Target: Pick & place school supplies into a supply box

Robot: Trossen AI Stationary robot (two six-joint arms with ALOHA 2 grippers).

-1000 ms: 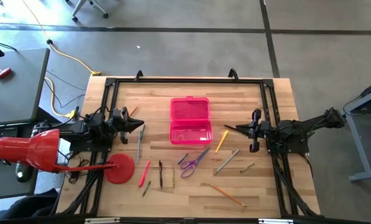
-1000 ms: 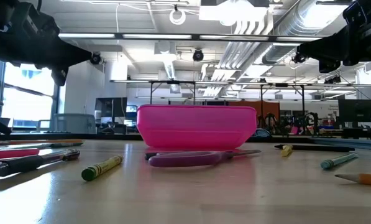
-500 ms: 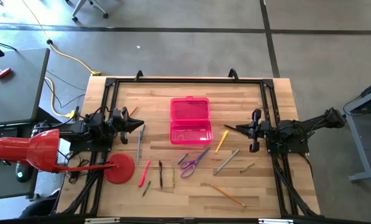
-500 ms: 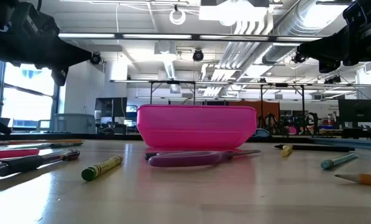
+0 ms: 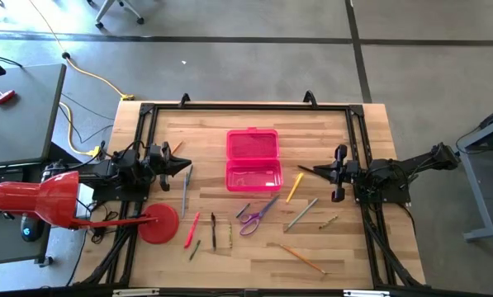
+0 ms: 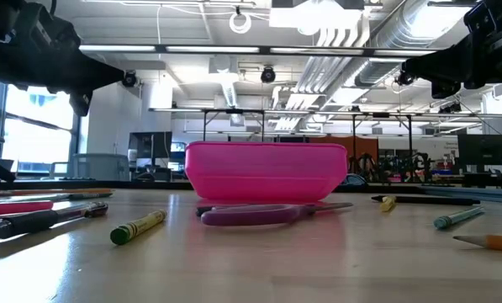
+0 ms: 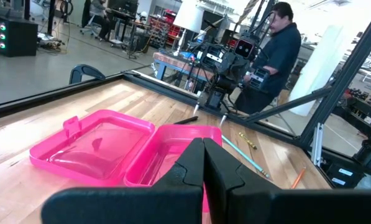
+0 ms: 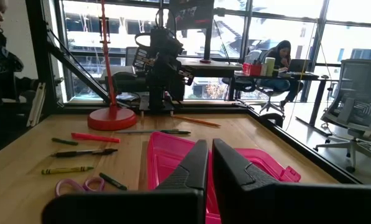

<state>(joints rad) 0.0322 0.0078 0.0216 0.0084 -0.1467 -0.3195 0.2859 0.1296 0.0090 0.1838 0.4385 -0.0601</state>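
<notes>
Nothing is being packed yet: the open box point(image 5: 253, 160) is lying empty, pens point(image 5: 191, 229) and scissors point(image 5: 255, 215) are scattered at its 6 o'clock, and the left gripper point(image 5: 183, 166) and right gripper point(image 5: 305, 171) are being held shut and empty at 9 and 3.

Bright, even light falls from ceiling strip lamps point(image 6: 259, 49). Windows point(image 8: 141, 37) glare behind. The near bench point(image 6: 259, 269) is blurred.

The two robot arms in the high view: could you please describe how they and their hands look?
Both arms are black, slim and jointed, with black cables bundled along them. The left hand and right hand each taper into two flat, dark, wedge-shaped fingers. No coloured markings are visible.
</notes>
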